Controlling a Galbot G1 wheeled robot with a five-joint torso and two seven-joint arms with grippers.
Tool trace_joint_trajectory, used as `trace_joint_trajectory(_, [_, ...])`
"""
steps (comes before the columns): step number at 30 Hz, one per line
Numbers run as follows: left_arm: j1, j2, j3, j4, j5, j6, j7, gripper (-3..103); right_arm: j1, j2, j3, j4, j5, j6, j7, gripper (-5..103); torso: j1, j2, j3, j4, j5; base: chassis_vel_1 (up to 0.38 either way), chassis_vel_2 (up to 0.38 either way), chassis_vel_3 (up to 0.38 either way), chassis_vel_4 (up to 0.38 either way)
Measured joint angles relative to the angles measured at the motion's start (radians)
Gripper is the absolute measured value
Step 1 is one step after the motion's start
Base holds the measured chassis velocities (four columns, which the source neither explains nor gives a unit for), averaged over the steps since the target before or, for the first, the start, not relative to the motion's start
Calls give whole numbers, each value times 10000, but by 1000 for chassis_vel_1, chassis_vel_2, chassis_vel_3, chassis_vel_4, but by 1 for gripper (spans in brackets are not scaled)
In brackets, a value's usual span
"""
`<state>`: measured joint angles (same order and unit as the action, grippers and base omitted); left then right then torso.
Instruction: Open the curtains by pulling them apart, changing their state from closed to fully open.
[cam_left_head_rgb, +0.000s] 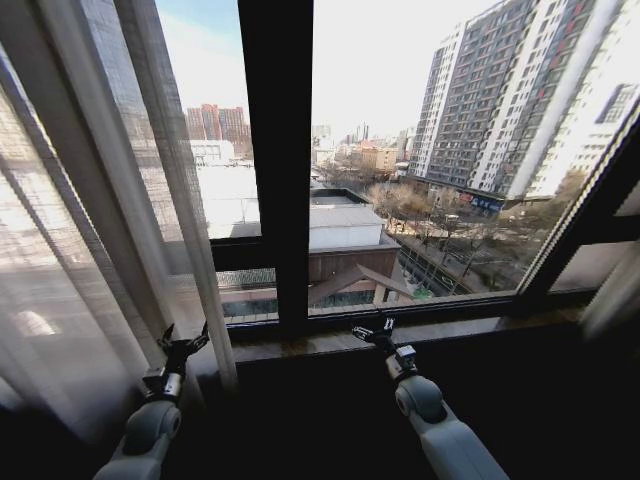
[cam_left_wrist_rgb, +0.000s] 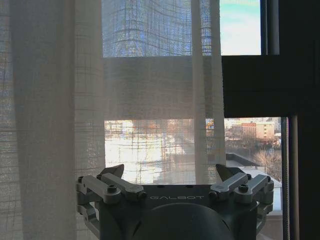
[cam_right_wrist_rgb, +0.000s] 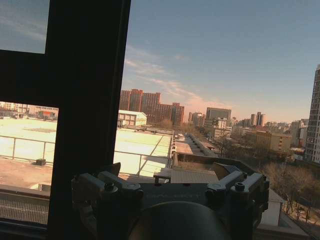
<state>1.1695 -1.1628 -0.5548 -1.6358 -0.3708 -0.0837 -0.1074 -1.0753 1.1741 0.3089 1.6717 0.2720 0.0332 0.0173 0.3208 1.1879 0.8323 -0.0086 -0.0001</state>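
Sheer curtains (cam_left_head_rgb: 110, 200), pleats vertical, bunched left.

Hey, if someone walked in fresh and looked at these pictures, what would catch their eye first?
Probably the bright city view through the window, split by a dark window frame bar up the middle. On the left hangs the sheer white curtain, with the left gripper open just below its inner edge. The right gripper is open near the sill.
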Motion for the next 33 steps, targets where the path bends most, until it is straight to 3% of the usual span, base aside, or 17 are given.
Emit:
trace_joint_trajectory(9, [-1369,-94,1050,753,-164,352,-81,100,0,0,0,0,0,0,0,100,2,-1,1,-3,2,0,0,0,0])
trace_joint_trajectory(23, [-2553,232,1105,1774,-522,696,-69,103,0,0,1,0,0,0,0,100,2,-1,1,-1,0,0,0,0,0])
trace_joint_trajectory(33, [-2488,290,793,1909,-589,458,319,70,0,0,1,0,0,0,0,100,2,0,1,-1,0,0,0,0,0])
